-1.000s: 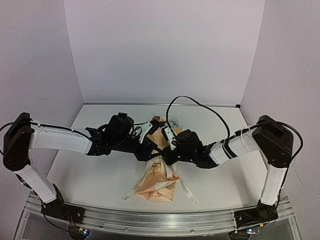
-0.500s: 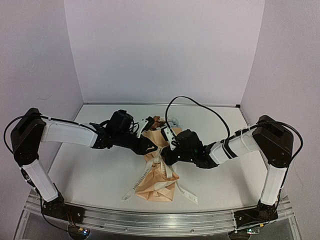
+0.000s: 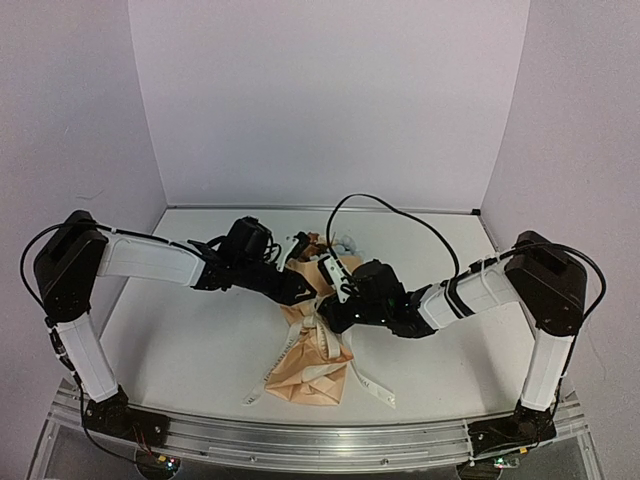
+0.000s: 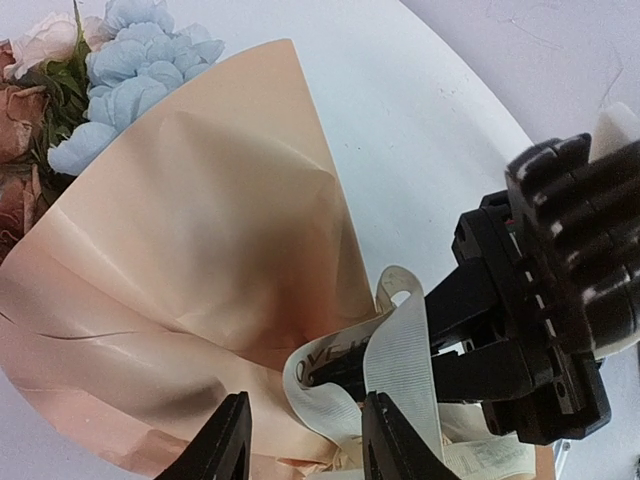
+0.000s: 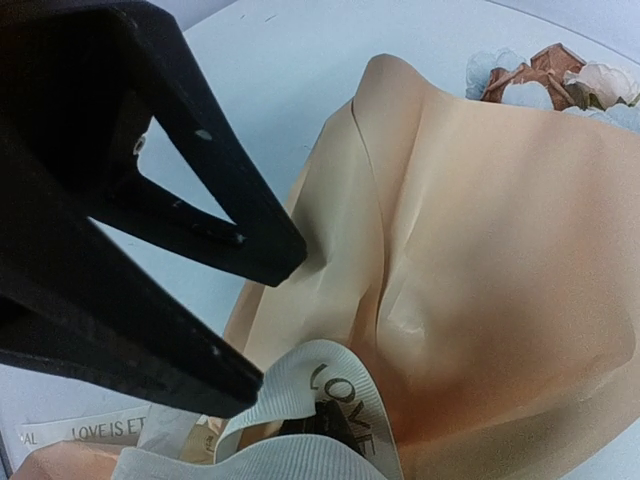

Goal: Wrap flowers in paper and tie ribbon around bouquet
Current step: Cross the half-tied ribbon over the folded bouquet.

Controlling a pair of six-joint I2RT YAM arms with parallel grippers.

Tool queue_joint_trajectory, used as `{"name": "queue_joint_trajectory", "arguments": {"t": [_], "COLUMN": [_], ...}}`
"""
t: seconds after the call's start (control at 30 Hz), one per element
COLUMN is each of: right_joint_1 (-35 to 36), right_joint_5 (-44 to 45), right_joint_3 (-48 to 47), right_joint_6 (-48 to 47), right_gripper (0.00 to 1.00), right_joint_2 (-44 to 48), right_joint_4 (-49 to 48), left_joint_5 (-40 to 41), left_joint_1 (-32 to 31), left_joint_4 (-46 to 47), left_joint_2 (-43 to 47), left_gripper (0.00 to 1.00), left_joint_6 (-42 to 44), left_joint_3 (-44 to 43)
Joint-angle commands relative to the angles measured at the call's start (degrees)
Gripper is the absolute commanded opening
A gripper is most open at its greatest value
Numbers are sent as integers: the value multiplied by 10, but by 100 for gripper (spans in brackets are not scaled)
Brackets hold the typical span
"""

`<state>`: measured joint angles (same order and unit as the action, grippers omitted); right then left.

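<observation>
So the left gripper (image 3: 304,291) has slid further in over the bouquet (image 3: 316,358) lying on the table (image 3: 200,345), jaws apart beside the ribbon (image 4: 402,350) loop, while the right gripper (image 3: 328,308) is pinched shut on that loop, tips mostly hidden behind it.

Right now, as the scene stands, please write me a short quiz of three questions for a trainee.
1. True or false: the blue flowers stick out of the wide end of the peach paper cone.
2. The ribbon loop sits beside the fingers of the left claw. That claw is: A. open; B. shut on the ribbon; C. shut on the paper.
3. Which word is readable on the loop that the right claw pinches?
Key: 1 true; 2 A; 3 LOVE.
</observation>
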<state>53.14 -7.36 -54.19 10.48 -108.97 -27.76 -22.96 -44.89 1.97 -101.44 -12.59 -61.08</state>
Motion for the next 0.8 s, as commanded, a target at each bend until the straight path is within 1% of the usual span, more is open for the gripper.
{"name": "queue_joint_trajectory", "arguments": {"t": [0.0,0.2,0.43,0.77], "right_joint_1": [5,6,7,8], "right_joint_5": [-9,-6,-7,-2], "right_joint_3": [-5,-7,-11,-9], "right_joint_6": [-9,-12,-14,-14], "right_gripper": [2,1,2,1], "right_joint_2": [6,4,4,6], "right_joint_4": [-13,-13,-13,-13], "left_joint_5": [-28,-47,-41,-53], "left_joint_1": [3,4,4,4], "left_joint_4": [-1,-16,-15,-8], "left_joint_2": [-13,-30,-42,-43], "left_gripper": [39,39,37,17], "left_joint_6": [-9,-10,-15,-21], "left_joint_3": [-30,-40,-40,-39]}}
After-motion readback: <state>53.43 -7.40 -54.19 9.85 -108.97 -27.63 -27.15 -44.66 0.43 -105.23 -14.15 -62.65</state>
